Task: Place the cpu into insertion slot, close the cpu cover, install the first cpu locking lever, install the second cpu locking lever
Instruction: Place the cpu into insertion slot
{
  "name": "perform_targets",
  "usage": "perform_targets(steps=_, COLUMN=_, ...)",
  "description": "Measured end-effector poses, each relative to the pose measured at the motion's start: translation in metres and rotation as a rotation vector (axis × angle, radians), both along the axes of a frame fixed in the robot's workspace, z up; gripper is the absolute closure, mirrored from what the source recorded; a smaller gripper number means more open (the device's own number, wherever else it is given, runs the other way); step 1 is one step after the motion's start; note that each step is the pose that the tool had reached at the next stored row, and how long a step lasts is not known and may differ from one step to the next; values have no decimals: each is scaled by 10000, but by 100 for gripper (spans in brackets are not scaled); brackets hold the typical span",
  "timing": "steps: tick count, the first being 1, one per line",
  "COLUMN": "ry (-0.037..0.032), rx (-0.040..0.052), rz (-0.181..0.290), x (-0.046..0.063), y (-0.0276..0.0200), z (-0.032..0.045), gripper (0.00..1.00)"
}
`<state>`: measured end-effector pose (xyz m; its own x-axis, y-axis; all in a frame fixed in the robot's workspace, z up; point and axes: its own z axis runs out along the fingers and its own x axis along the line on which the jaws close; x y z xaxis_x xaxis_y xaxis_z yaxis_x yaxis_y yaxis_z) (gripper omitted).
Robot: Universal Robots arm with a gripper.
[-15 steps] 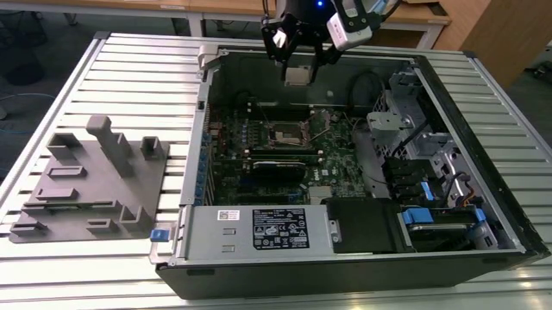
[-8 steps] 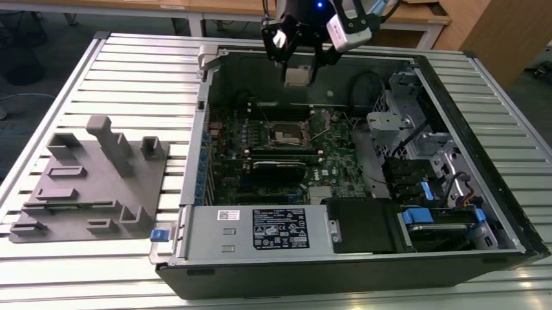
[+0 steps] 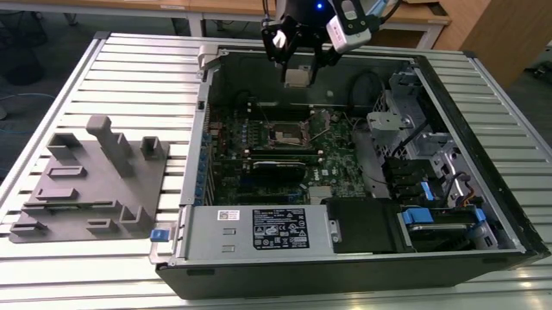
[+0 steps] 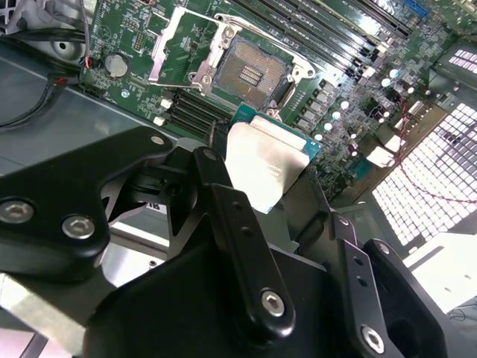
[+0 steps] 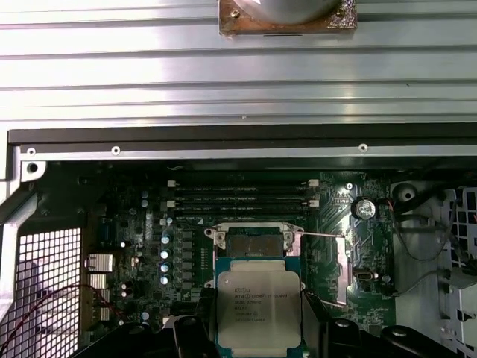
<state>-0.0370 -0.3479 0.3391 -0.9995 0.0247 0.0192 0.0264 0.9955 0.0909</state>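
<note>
A ribbed metal table (image 3: 129, 71) spans the foreground of the exterior view. Behind it, wooden desks (image 3: 155, 6) stand on a dark grey floor (image 3: 69, 26). A wooden panel (image 3: 505, 35) rises at the exterior view's right. The light is even.

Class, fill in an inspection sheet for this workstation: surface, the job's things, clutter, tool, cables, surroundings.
Surface: ribbed metal table carrying an open computer case.
Job's things: chip held in the air above the circuit board, not yet in the socket. The socket is bare and its cover is swung open.
Clutter: grey holder block on the table, at the exterior view's left of the case.
Tool: tool shut on the chip, over the far part of the case.
Cables: black cables looped inside the case beside the board.
Surroundings: wooden desks beyond the table.
</note>
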Motion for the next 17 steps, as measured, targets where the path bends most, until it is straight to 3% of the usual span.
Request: perform_targets(steps=17, ry=2, rx=-3, rz=0, x=0, y=0, z=-43, gripper=46)
